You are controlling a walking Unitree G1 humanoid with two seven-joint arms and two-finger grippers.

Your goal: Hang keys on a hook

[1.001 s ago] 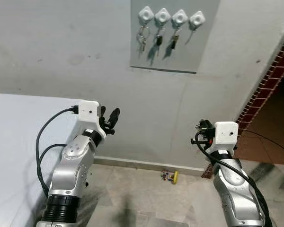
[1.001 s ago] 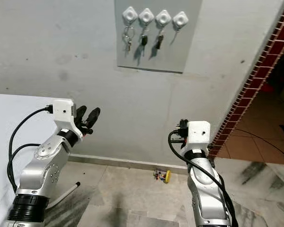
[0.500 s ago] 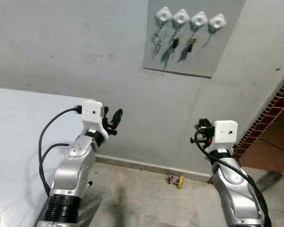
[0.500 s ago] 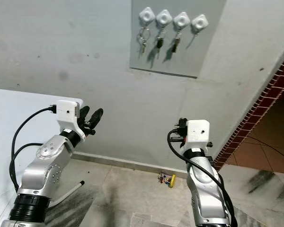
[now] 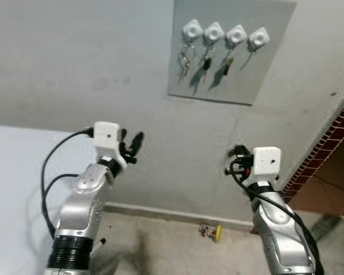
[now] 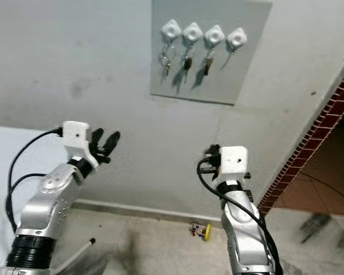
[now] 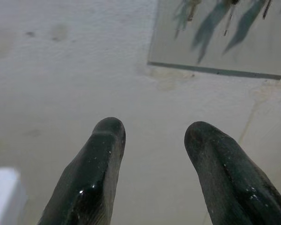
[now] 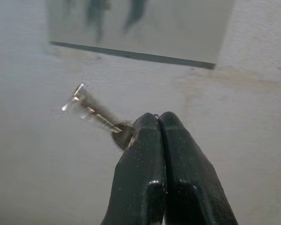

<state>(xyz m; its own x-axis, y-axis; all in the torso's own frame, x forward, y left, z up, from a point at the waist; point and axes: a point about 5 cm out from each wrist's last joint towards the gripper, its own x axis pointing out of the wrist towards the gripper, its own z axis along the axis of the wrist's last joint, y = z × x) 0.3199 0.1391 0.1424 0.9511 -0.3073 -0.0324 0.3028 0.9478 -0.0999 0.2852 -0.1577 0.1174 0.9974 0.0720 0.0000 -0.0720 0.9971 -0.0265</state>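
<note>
The fingers [image 8: 159, 140] of the right gripper [image 8: 158, 123] are pressed tight together on a silver key [image 8: 91, 112], which is gripped at its head so that the blade juts out sideways from the tips, tilted upward. The gripper is held raised in front of the wall, below the grey panel [image 5: 231, 86] and a little to the right of its hooks. The fingers [image 7: 100, 159] of the left gripper [image 7: 154, 136] are spread wide with nothing between them, and they are pointed at the wall below the panel's lower edge.

On the panel, four white diamond-shaped hooks [image 5: 225, 34] are set in a row. Keys [image 5: 185, 60] are hung from the three on the left, while the rightmost hook [image 5: 258, 38] is bare, with a shadow cast beneath it. The wall [image 5: 74, 63] is pale grey plaster, faintly stained. A white worktop [image 5: 14, 189] is seen at the left, beside the left arm. A red brick edge [image 5: 327, 149] is seen at the right, with a tiled floor beyond it. On the marbled floor [image 6: 160, 252], close to the foot of the wall, a small yellow object [image 5: 216, 232] is lying.

Compared with a second ago, the panel is placed lower in the head views and more of the wall above it is taken in, so the whole robot has moved nearer the wall. Both grippers are kept at much the same pose, the right one shut on the key as before.
</note>
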